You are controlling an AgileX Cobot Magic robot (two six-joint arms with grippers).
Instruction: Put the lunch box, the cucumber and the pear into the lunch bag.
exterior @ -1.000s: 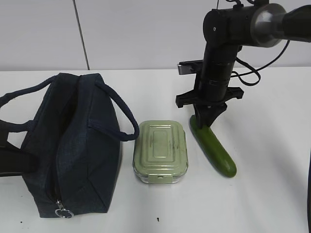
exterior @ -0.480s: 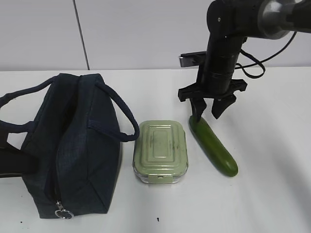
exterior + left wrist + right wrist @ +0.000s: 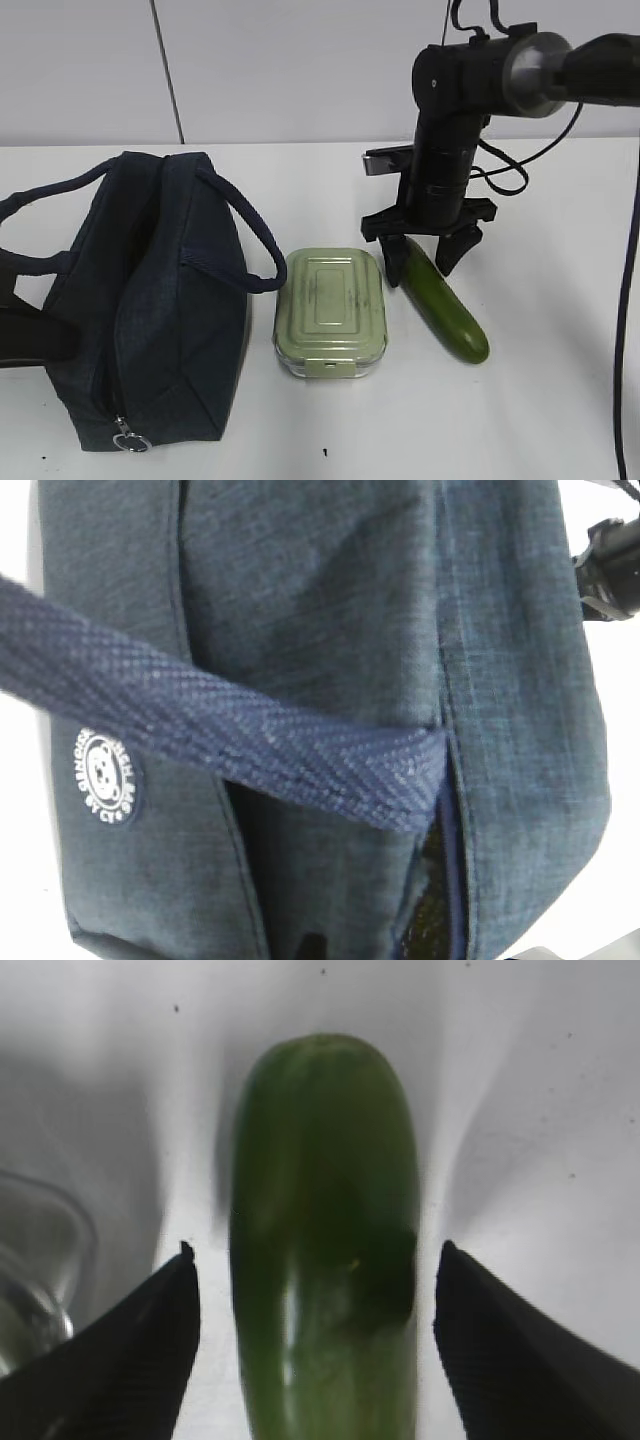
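The dark green cucumber (image 3: 445,301) lies on the white table, right of the pale green lunch box (image 3: 330,312). My right gripper (image 3: 420,272) is open and points down, one finger on each side of the cucumber's far end. In the right wrist view the cucumber (image 3: 325,1240) lies between the black fingers (image 3: 120,1360), with gaps on both sides. The navy lunch bag (image 3: 150,300) stands at the left, its zipper open. The left wrist view shows the bag (image 3: 330,630) close up with a strap across it. The pear is not in view. My left gripper's jaws are hidden.
The bag's metal ring pull (image 3: 131,438) hangs at its near end. A dark arm part (image 3: 25,345) sits at the left edge against the bag. The lunch box's clear corner (image 3: 30,1290) shows left of the right gripper. A wall runs behind the table.
My right gripper, shut at the cucumber's far end a second ago, opened and lifted. It has now come down a little, astride that end. The bag and lunch box have not moved.
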